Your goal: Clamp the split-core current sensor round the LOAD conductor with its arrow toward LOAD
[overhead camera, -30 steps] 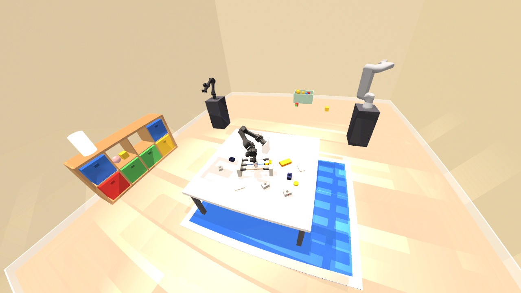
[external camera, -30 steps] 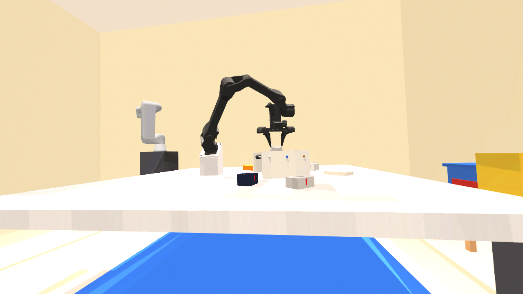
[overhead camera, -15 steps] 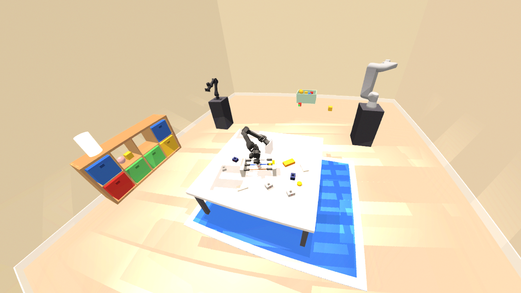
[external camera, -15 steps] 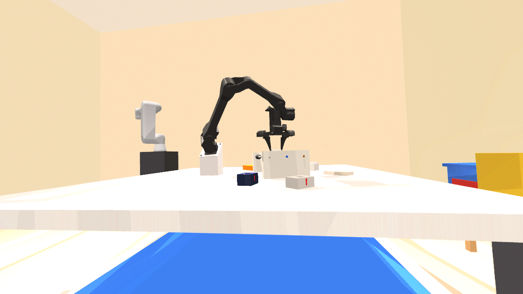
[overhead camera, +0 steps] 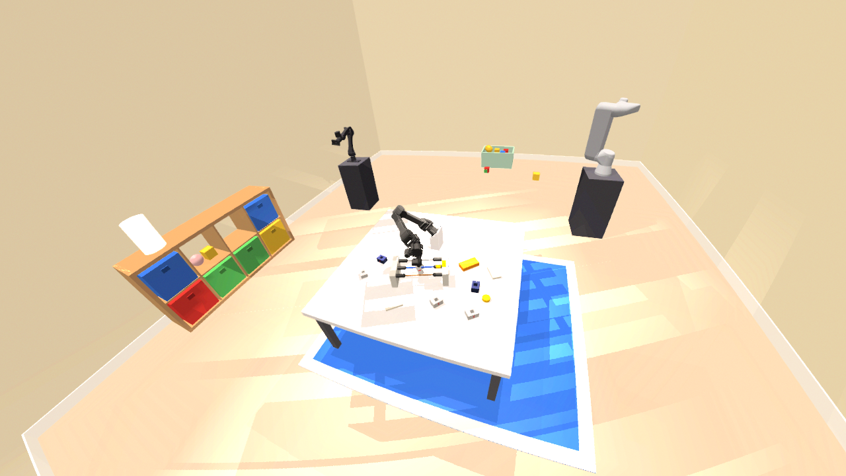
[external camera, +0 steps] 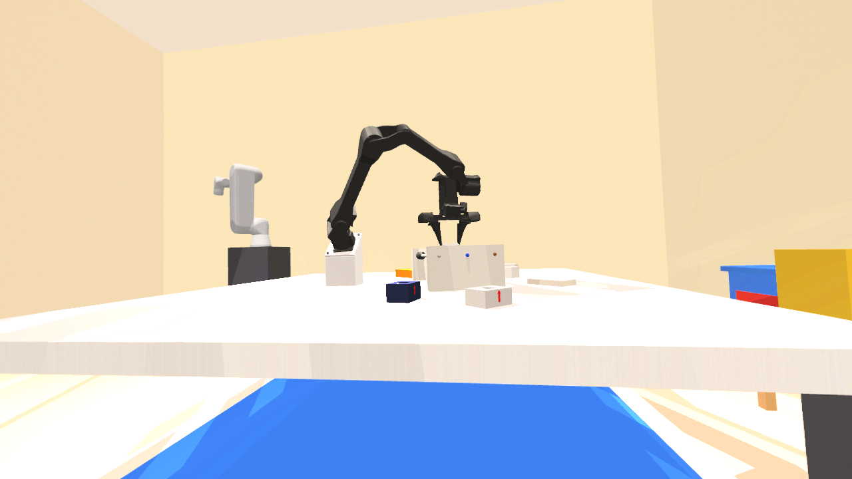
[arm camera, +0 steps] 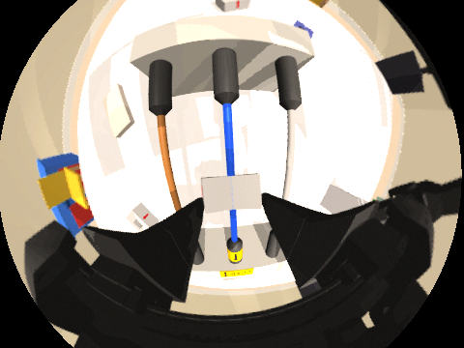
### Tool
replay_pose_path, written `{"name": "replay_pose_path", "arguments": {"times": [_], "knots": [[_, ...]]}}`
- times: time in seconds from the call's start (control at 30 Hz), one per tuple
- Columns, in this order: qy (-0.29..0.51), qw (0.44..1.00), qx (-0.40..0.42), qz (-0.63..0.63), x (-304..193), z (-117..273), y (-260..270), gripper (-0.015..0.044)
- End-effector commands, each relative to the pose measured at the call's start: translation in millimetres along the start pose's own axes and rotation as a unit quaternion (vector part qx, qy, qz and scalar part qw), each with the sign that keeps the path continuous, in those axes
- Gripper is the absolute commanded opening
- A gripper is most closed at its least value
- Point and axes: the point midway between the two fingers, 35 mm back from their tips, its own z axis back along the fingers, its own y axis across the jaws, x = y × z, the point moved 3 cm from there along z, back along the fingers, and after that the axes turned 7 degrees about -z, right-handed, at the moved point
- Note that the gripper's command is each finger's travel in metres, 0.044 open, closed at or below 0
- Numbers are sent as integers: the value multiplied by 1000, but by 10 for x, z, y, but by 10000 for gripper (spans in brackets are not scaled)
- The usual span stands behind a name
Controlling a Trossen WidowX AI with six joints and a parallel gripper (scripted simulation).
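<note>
My gripper [overhead camera: 418, 264] [external camera: 450, 243] [arm camera: 232, 200] points down and is shut on the light grey split-core sensor [overhead camera: 420, 270] [arm camera: 217, 194]. The sensor sits over the blue conductor [arm camera: 229, 140], the middle of three, near its end with a yellow marked sleeve [arm camera: 235, 254]. A yellow label [arm camera: 237, 273] lies beyond that end; its word is not readable. In the wrist view the conductor shows on both sides of the sensor. The near end block [external camera: 464, 271] hides most of the sensor in the exterior view. I cannot see its jaws, its latch or its arrow clearly.
The orange conductor [arm camera: 166, 159] and white conductor [arm camera: 290, 150] run on either side. Around the rack are light grey sensors [overhead camera: 436, 301] [external camera: 488, 296], navy sensors [overhead camera: 475, 286] [external camera: 403, 291], an orange block [overhead camera: 468, 264], a yellow disc [overhead camera: 486, 298] and flat pale pieces [overhead camera: 494, 272].
</note>
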Motion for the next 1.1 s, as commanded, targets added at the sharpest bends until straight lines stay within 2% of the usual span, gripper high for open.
{"name": "replay_pose_path", "arguments": {"times": [0.0,0.83,1.07], "knots": [[0,1000,0,-1,1,3,1,0],[0,1000,0,-1,1,3,1,0],[0,1000,0,-1,1,3,1,184]]}}
